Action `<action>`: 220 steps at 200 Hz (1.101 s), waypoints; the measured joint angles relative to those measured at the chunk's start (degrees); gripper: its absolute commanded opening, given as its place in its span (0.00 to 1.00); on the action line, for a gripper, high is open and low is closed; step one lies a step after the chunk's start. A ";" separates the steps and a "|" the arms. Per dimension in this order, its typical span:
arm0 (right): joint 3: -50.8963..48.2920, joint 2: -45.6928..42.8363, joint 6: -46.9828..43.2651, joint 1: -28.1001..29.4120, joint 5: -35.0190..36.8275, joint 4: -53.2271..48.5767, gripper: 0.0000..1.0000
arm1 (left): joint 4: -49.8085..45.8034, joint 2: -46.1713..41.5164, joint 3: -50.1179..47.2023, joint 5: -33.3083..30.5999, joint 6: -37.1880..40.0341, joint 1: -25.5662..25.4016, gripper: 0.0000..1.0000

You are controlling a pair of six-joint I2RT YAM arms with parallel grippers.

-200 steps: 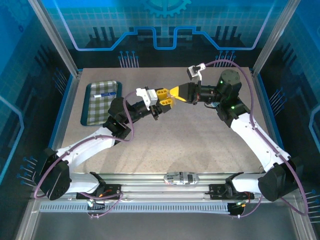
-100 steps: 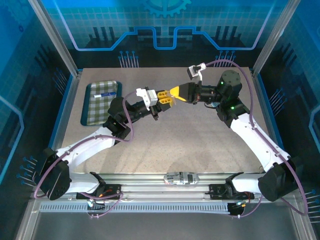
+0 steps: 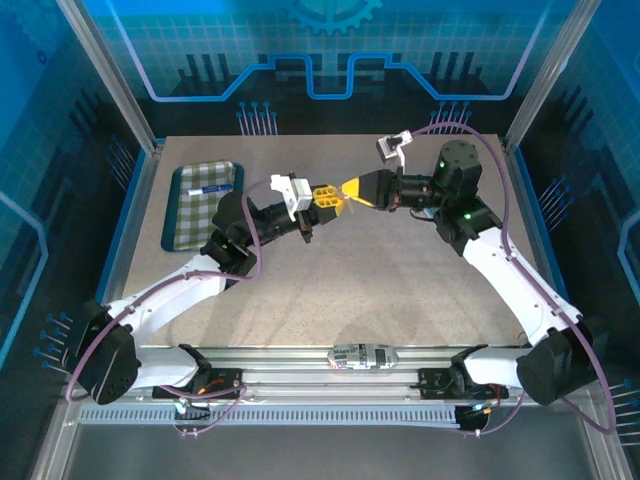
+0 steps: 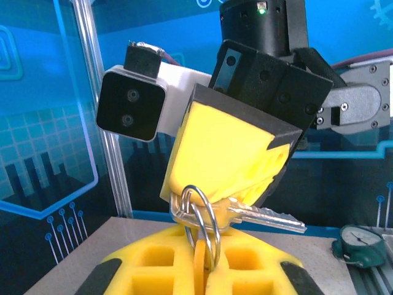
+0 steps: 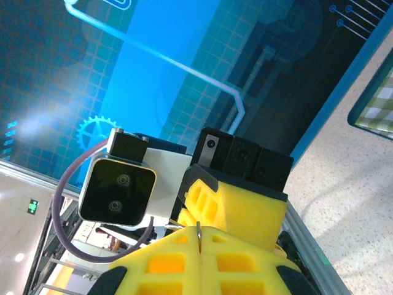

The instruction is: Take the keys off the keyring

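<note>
Now, mid-air above table [image 3: 380,290]: R gripper clamps ring [image 4: 207,216]; L gripper pinches key [image 4: 270,216] head, ring threaded thru it. We'd keep both grips tight, walk key round coil w/o yanking.

left arm [image 3: 190,285] and right arm [image 3: 500,265] both reach forward and bend inward; left gripper [image 3: 336,201] and right gripper [image 3: 347,190] meet tip to tip (almost nose to nose), each with jaws pressed closed.

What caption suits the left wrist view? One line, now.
Left gripper clamps the keys; right gripper pinches the keyring.
</note>
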 measured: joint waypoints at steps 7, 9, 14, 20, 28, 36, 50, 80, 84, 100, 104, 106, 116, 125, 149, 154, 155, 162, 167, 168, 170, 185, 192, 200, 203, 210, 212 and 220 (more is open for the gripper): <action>0.52 -0.07 -1.53 0.00 0.26 -1.70 0.00 | -0.39 -0.09 0.02 0.04 -0.11 0.00 0.00; 0.72 -0.09 -1.79 0.00 0.33 -2.25 0.00 | -0.52 -0.13 0.02 0.11 -0.13 0.00 0.00; 1.16 -0.15 -3.08 0.00 0.59 -3.61 0.00 | -0.90 -0.17 0.02 0.17 -0.15 0.00 0.00; 1.68 -0.33 -4.79 0.02 0.98 -5.49 0.00 | -1.27 -0.28 0.04 0.17 -0.20 0.00 0.00; 2.38 -0.57 -6.99 0.07 1.57 -7.89 0.00 | -1.79 -0.39 0.04 0.22 -0.33 0.00 0.00; 3.04 -1.01 -9.75 0.07 2.38 -10.43 0.00 | -2.21 -0.50 0.04 0.20 -0.63 0.00 0.00; 3.72 -2.16 -14.64 0.17 4.09 -14.34 0.00 | -3.10 -0.70 0.09 0.17 -1.62 0.00 0.00; 4.52 -5.29 -26.53 1.77 10.21 -21.97 0.00 | -4.59 -1.11 0.26 0.48 -3.80 -0.02 0.00; 4.74 -5.57 -28.00 2.03 11.19 -22.93 0.00 | -4.79 -1.14 0.37 0.59 -4.17 -0.02 0.00; 5.25 -6.40 -32.94 2.84 14.40 -25.55 0.00 | -5.75 -1.14 0.92 0.87 -5.22 0.00 0.00; 5.29 -6.62 -33.88 3.06 15.10 -25.90 0.00 | -5.97 -1.14 0.94 0.94 -5.64 0.00 0.00; 5.29 -6.71 -34.34 3.17 15.45 -26.01 0.00 | -6.03 -1.14 0.94 0.96 -5.77 0.00 0.00; 5.29 -7.37 -36.81 4.07 17.81 -26.99 0.00 | -6.27 -1.14 0.94 1.31 -6.51 0.00 0.00; 5.29 -8.07 -38.93 5.01 20.04 -27.54 0.00 | -6.29 -1.14 0.94 1.68 -7.43 0.00 0.00; 4.63 -10.67 -44.15 8.26 27.06 -28.06 0.00 | -6.88 -1.14 1.60 1.84 -9.66 0.11 0.00; 4.22 -11.34 -45.20 9.07 28.79 -27.98 0.00 | -7.37 -1.14 1.95 1.81 -10.08 0.11 0.00; 4.15 -11.43 -45.31 9.16 29.03 -27.91 0.00 | -7.41 -1.14 1.99 1.79 -10.16 0.11 0.00; 3.56 -12.31 -46.60 9.94 30.99 -27.58 0.00 | -7.98 -1.18 2.45 1.88 -10.64 0.09 0.00; 3.02 -12.98 -47.67 10.62 32.59 -27.23 0.00 | -8.31 -1.20 2.71 1.95 -10.75 0.09 0.00; 2.93 -13.09 -47.78 10.73 32.81 -27.15 0.00 | -8.41 -1.20 2.75 1.95 -10.84 0.09 0.00; 2.71 -13.35 -48.09 11.04 33.44 -27.02 0.00 | -8.52 -1.20 2.84 1.95 -10.95 0.09 0.00; 1.40 -14.88 -50.75 13.00 37.70 -26.36 0.00 | -9.14 -1.20 3.10 2.12 -11.80 0.09 0.00; 1.18 -15.28 -51.71 13.70 39.17 -26.36 0.00 | -9.22 -1.20 3.10 2.21 -12.15 0.09 0.00; 1.18 -15.45 -52.59 14.36 40.46 -26.36 0.00 | -9.22 -1.20 3.10 2.29 -12.48 0.09 0.00; 1.18 -15.47 -52.92 14.49 40.85 -26.34 0.00 | -9.18 -1.20 3.10 2.29 -12.66 0.09 0.00; 1.18 -15.50 -53.33 14.75 41.48 -26.34 0.00 | -9.14 -1.20 3.10 2.29 -13.07 0.11 0.00; 1.18 -15.50 -53.40 14.78 41.51 -26.34 0.00 | -9.11 -1.20 3.10 2.29 -13.25 0.13 0.00; 1.18 -15.45 -53.57 14.84 41.70 -26.34 0.04 | -9.11 -1.18 3.10 2.29 -13.60 0.20 0.00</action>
